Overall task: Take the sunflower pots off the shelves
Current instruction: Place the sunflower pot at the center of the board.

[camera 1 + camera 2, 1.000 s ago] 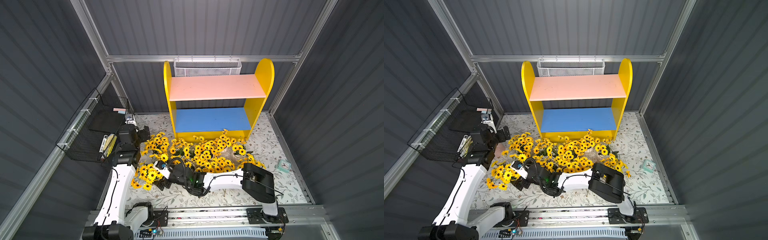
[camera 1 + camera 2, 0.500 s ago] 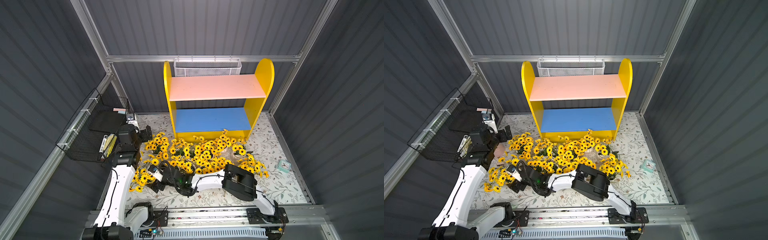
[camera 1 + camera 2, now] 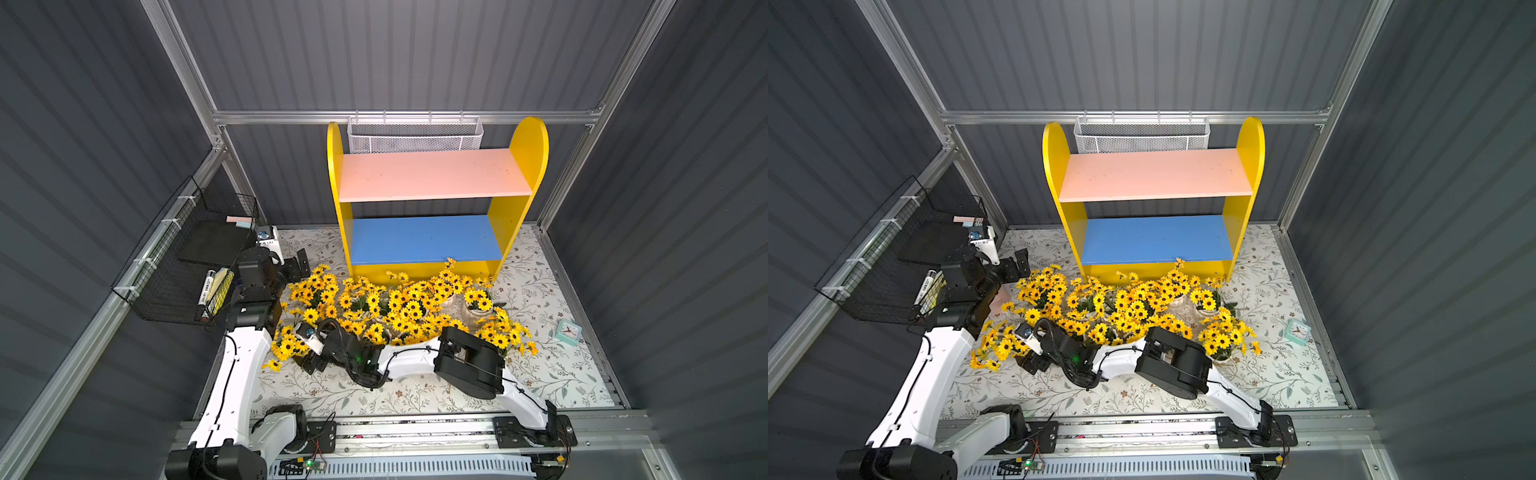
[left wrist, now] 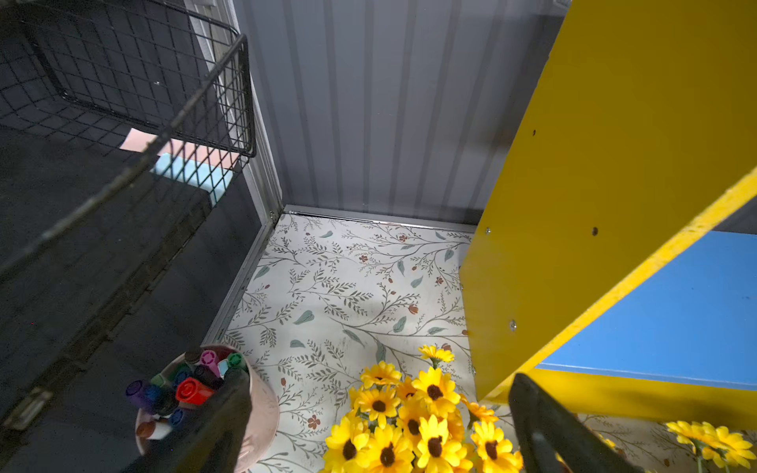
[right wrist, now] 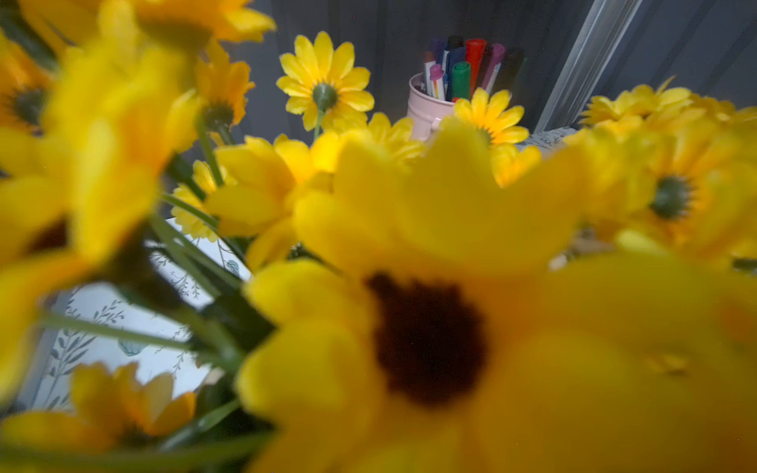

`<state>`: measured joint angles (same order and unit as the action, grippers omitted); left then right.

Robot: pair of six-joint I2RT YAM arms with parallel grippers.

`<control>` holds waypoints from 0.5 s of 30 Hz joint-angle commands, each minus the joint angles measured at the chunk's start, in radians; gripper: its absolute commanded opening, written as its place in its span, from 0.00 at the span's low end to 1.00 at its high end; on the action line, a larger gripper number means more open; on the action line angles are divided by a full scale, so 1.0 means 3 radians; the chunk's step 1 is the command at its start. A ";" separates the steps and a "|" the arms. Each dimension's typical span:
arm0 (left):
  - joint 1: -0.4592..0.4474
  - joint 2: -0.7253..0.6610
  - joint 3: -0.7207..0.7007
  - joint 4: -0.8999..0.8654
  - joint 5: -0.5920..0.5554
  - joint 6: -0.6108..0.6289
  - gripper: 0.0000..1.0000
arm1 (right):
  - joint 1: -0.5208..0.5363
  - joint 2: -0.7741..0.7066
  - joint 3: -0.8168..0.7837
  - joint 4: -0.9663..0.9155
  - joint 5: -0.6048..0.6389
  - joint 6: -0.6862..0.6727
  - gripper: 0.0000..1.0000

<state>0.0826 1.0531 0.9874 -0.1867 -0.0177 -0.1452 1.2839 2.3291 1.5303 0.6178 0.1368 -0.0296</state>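
The shelves [image 3: 432,174] stand at the back of the counter [image 3: 540,374], with a basket [image 3: 413,139] on the wall behind them. The pots [image 3: 399,307] crowd the counter just before the shelves. A clock [image 3: 568,331] lies right of them, apart. A cup [image 4: 262,409] stands left of them, by the left wall, where a rack [image 3: 183,266] hangs. The right gripper [image 3: 312,362] is at the pots' front-left edge, the left gripper [image 3: 300,264] at their back-left.

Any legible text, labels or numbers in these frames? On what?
No text can be read.
Marker in the black wire rack: dark print on its barrel, too small.
Sticker on the left arm's camera housing: too small.
Clock face: numerals too small.
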 commanded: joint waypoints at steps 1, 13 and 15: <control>0.0026 0.0010 -0.0008 0.0052 0.0079 -0.0068 0.99 | -0.0004 0.0060 0.0126 -0.0292 0.0164 -0.0110 0.00; 0.0026 -0.0002 -0.0032 0.0136 0.0236 -0.0106 1.00 | 0.0234 0.0299 0.0679 -0.0571 0.0334 -0.0163 0.00; 0.0026 -0.0008 -0.0044 0.0161 0.0244 -0.0113 0.99 | 0.0238 0.0269 0.0669 -0.0558 0.0319 -0.0161 0.00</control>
<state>0.0826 1.0554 0.9859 -0.1684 0.0280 -0.1596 1.3468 2.4226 1.6985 0.4427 0.2100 -0.0708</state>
